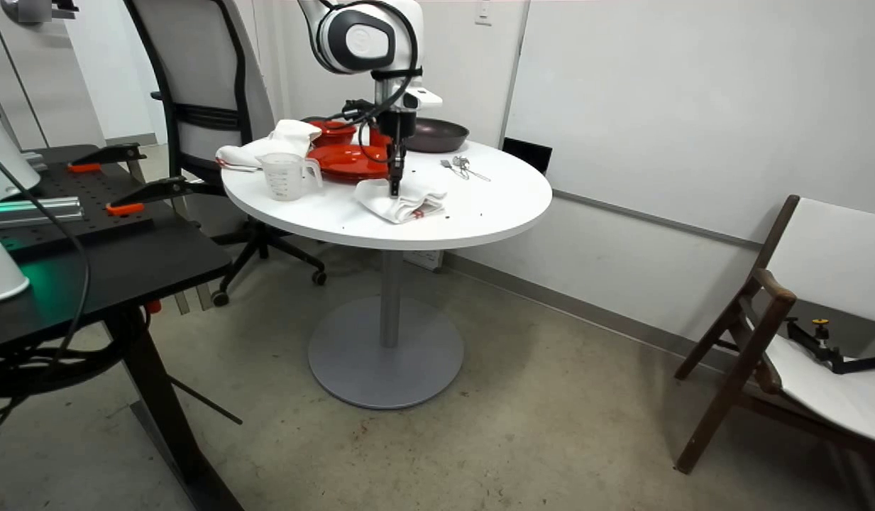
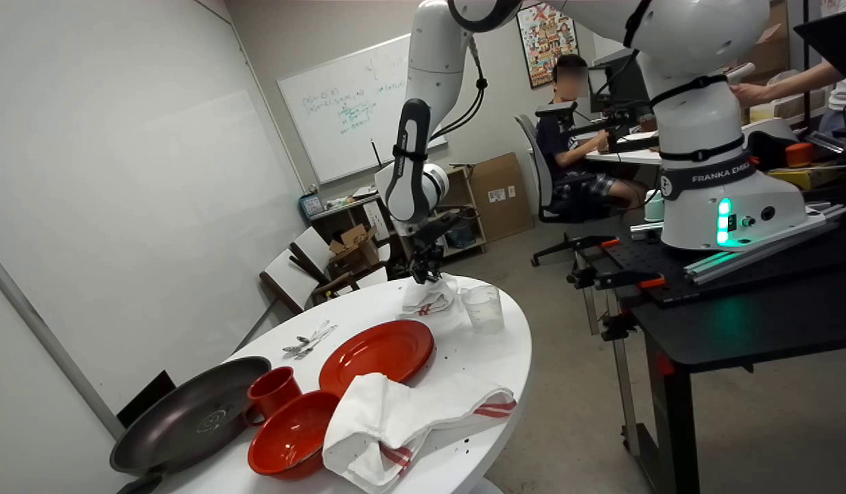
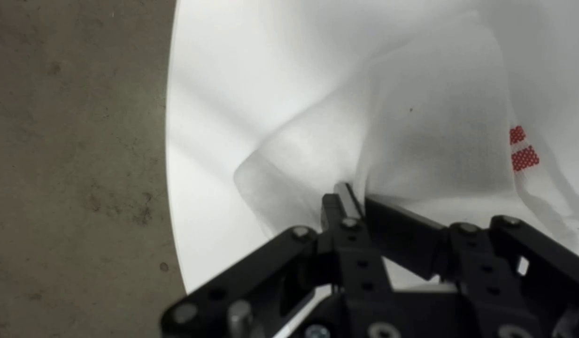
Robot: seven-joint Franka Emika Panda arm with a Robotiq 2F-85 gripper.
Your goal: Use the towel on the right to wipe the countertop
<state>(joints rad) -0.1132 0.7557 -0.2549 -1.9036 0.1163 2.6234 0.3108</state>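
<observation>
On the table (image 1: 494,202), the tool (image 3: 359,199) pinches a towel (image 3: 437,126)

The worktop (image 1: 504,195), round and white, stands on a grey pedestal (image 1: 389,305) with a disc base (image 1: 352,362) on a marked concrete floor (image 1: 551,411). A pale wall (image 1: 465,78) with a switch (image 1: 483,13) and a grey baseboard (image 1: 551,300) lies behind the worktop in an exterior view; a broad whiteboard (image 1: 692,113) hangs near the worktop in both exterior views. A grey office chair (image 1: 213,117) sits just beside the worktop, a black desk (image 1: 125,262) near it, and a wooden chair (image 1: 834,255) well apart. In an exterior view, far beyond the worktop, show a second whiteboard (image 2: 347,103) with green writing, a poster (image 2: 548,41), a shelf (image 2: 475,206) and a cardboard sheet (image 2: 501,213). Shade darkens the floor under the worktop.
</observation>
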